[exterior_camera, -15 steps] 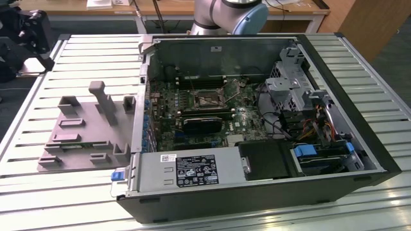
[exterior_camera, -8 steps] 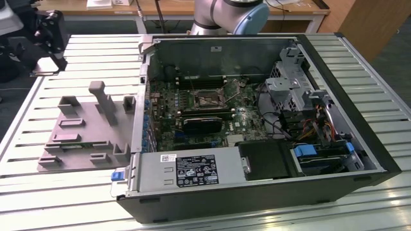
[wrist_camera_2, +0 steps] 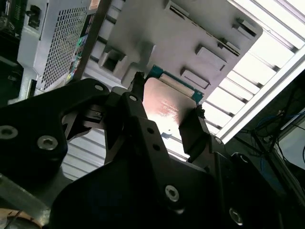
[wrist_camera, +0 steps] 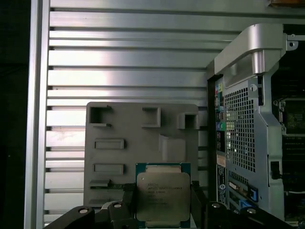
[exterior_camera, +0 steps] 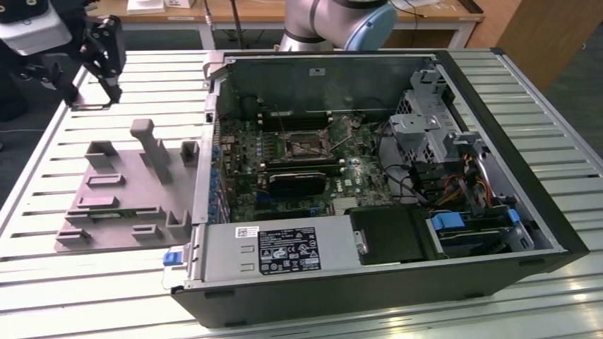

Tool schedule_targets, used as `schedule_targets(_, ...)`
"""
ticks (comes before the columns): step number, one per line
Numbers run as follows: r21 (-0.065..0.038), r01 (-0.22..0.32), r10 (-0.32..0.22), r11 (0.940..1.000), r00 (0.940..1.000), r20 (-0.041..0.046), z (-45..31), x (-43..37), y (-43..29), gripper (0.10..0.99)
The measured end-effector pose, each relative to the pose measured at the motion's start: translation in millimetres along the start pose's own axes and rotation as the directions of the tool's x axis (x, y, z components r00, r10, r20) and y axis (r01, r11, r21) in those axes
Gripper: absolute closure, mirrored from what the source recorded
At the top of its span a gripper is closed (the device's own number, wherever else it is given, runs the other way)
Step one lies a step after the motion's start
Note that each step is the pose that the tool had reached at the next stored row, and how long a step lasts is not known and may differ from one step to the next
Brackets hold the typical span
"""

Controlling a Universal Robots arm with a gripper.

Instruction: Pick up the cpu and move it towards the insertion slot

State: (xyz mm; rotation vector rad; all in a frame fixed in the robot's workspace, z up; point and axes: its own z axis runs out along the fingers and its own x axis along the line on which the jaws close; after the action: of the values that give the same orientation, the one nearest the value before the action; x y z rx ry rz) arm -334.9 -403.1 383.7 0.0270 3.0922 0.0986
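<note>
**CPU gripped in the jaws above the bench, well apart from the socket**

The cpu is held between the jaws, which are closed on two opposite edges of it and are open only as wide as the chip. In both wrist views its silver top with the thin rim faces the camera, and one black finger presses on each side. In the exterior view the jaws hang in the air over the far part of the bench, at the exterior view's left. The chip is too small there to make out clearly.

In the first wrist view the grey plastic fixture, with its square and long recesses, lies on the slatted bench behind the cpu. Just beside the fixture lies the open computer case.

The insertion slot is on the motherboard inside the case and has a silvery frame around a dark centre. It is well apart from the jaws, and the case wall stands between them. A power supply with a white label sits at the near side of the case, and the base of the robot arm rises behind the case.
</note>
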Motion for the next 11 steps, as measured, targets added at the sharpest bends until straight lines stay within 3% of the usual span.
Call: schedule_targets(11, 0.000, 0.000, 0.000, 1.0000, 1.0000, -0.0022, 2.0, -42.2, 0.7, 0.545)
